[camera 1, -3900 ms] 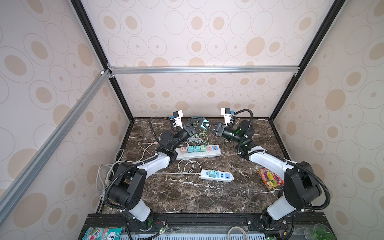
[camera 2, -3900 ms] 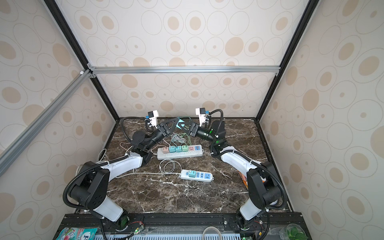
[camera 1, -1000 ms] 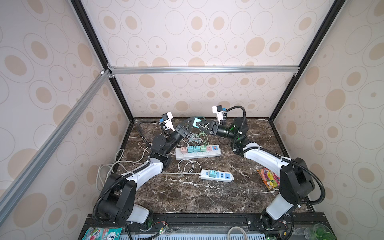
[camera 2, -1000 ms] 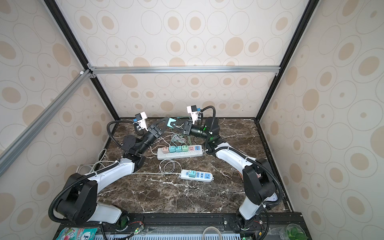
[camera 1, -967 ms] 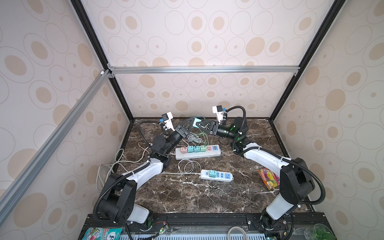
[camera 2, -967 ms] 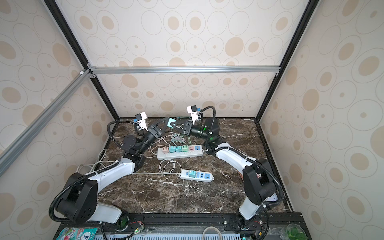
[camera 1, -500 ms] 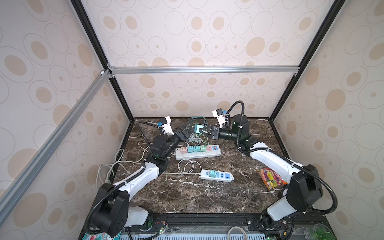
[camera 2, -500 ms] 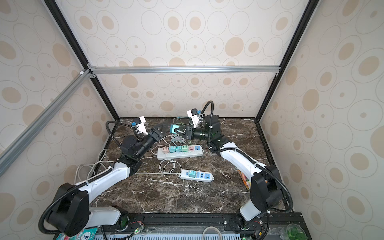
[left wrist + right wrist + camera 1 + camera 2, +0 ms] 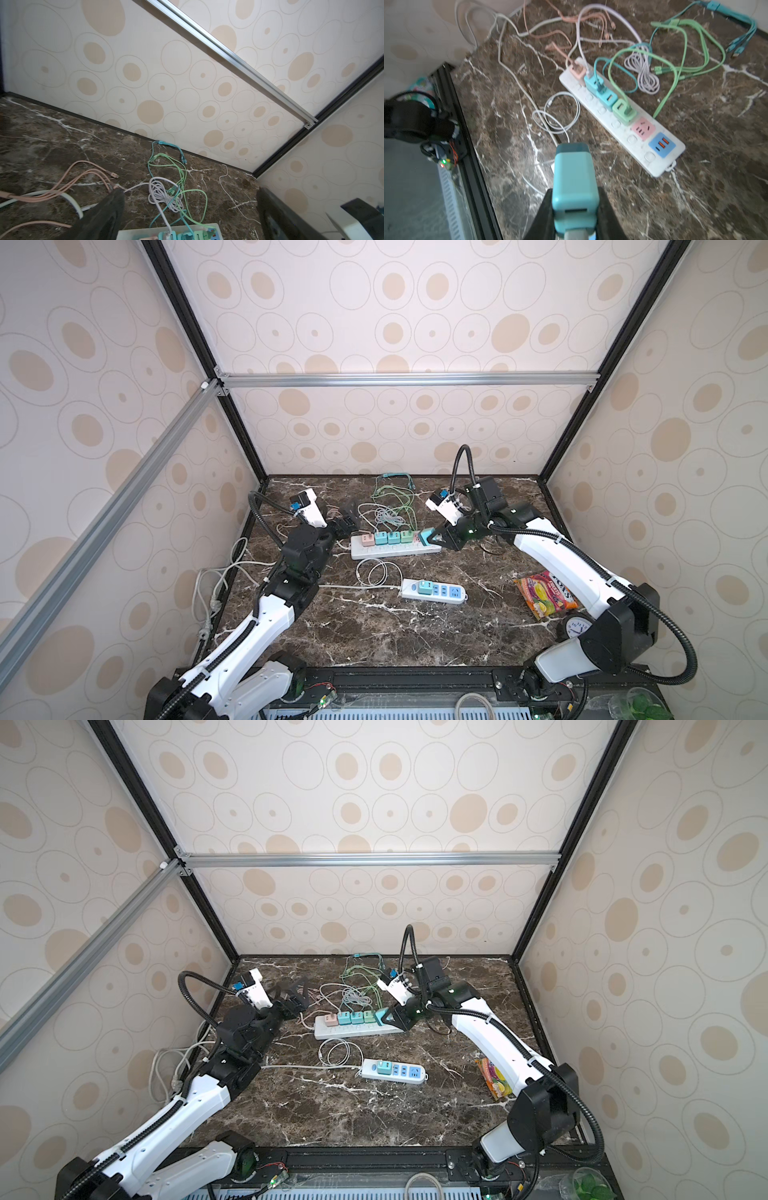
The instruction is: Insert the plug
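Observation:
My right gripper [image 9: 574,192] is shut on a teal plug [image 9: 575,176], also visible in both top views [image 9: 427,536] [image 9: 381,1017]. It hangs in the air, still well clear of the long white power strip [image 9: 395,551] [image 9: 353,1032] [image 9: 658,164]. Several plugs fill the strip's left sockets; a pink socket [image 9: 642,129] and a blue USB socket [image 9: 661,144] are free. My left gripper [image 9: 347,520] [image 9: 293,994] [image 9: 188,190] stands open with nothing in it, just left of the strip's left end [image 9: 135,234].
Pink, green, teal and white cables [image 9: 390,506] tangle behind the strip. A short power strip [image 9: 434,592] with one teal plug lies nearer the front, with a white cable coil [image 9: 374,572] beside it. A snack packet [image 9: 544,599] and a small clock [image 9: 575,626] lie at the right.
The left gripper opened, let go of the teal plug and drew back left. The right gripper carried the plug lower and toward the front.

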`<control>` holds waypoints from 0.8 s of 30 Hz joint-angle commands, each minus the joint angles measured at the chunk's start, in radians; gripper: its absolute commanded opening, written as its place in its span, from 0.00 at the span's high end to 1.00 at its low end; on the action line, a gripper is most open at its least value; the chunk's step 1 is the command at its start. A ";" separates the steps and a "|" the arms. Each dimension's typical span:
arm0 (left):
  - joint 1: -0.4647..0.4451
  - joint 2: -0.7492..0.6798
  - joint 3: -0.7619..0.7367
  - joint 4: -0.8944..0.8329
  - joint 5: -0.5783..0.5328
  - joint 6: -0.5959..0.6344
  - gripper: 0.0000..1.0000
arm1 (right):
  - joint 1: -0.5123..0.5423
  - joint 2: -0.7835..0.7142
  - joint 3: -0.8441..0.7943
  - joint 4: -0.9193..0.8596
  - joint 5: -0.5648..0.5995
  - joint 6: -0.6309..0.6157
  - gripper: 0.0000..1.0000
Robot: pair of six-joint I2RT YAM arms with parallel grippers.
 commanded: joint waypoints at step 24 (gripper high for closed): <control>0.010 -0.085 -0.066 -0.121 -0.157 0.050 0.01 | 0.219 0.222 -0.022 -0.403 0.423 -0.453 1.00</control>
